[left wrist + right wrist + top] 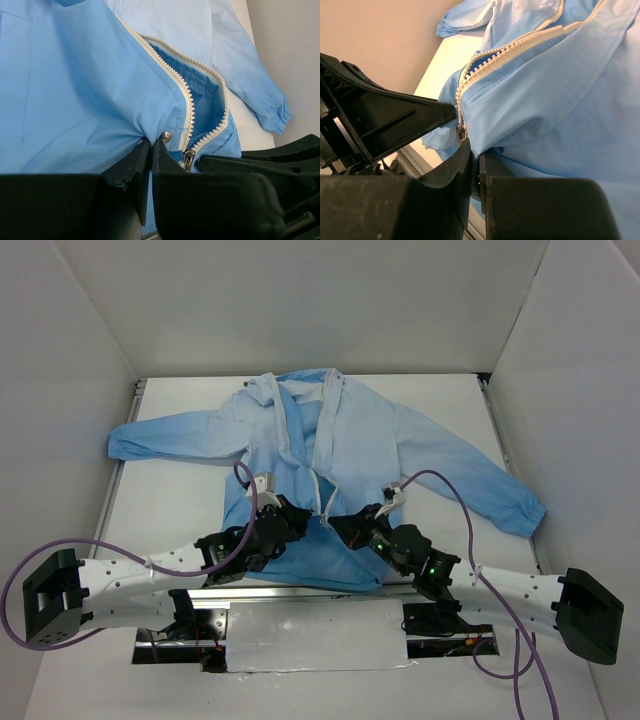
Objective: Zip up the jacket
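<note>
- The light-blue jacket (365, 440) lies front-up on the white desk (450, 390). Its collar (300, 388) is at the far side and its hem is toward the arm bases.
- One sleeve (170, 440) stretches out to the left, and the other sleeve (480, 480) runs to the right and a little nearer.
- The white zipper (322, 455) runs down the middle of the front. Its two rows of teeth stand apart, showing the darker blue lining between them.
- The metal slider (188, 159) sits low on the zipper, close to the hem, where the two rows meet.
- The left fingers (127, 167) are drawn narrow and pinch a fold of the jacket's fabric just left of the zipper's lower end. A round metal snap (165, 136) sits right above their tips.
- The right fingers (451, 170) are also narrow, clamped on the fabric edge just beside the slider (461, 132), on the other side of the zipper.
- From above, both pairs of fingers meet near the hem, close together, with the zipper's bottom end between them.
</note>
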Robot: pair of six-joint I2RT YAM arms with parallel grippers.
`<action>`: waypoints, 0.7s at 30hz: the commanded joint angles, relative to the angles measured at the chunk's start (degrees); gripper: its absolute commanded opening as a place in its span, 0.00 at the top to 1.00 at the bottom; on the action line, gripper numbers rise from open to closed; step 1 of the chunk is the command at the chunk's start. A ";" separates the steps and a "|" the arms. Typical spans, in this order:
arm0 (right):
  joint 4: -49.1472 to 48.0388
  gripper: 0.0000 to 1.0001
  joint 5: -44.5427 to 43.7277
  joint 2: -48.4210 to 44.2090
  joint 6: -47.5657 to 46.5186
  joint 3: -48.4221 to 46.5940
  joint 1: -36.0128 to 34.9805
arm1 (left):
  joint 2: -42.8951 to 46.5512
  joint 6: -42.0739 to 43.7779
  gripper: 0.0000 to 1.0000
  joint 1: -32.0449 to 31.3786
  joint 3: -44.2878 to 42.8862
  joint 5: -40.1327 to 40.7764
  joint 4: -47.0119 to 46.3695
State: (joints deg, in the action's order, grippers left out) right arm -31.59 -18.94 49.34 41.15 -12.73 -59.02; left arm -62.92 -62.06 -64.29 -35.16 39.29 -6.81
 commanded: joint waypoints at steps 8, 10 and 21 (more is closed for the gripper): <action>-1.63 1.00 -1.63 0.14 -1.77 -3.70 -0.65 | -0.19 -0.43 1.00 -0.31 -2.46 0.62 -1.98; -1.80 1.00 -1.80 0.49 -1.60 -3.70 -0.65 | -0.02 -0.34 1.00 -0.22 -2.46 0.44 -2.07; -3.12 1.00 -0.93 1.72 -1.07 -3.27 -0.65 | 1.22 -0.43 1.00 -0.22 -2.28 1.40 -1.45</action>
State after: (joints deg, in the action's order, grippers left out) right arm -31.27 -19.20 50.98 40.58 -13.56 -59.11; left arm -62.87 -62.08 -64.29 -35.16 39.16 -6.76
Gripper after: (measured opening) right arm 0.127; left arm 0.160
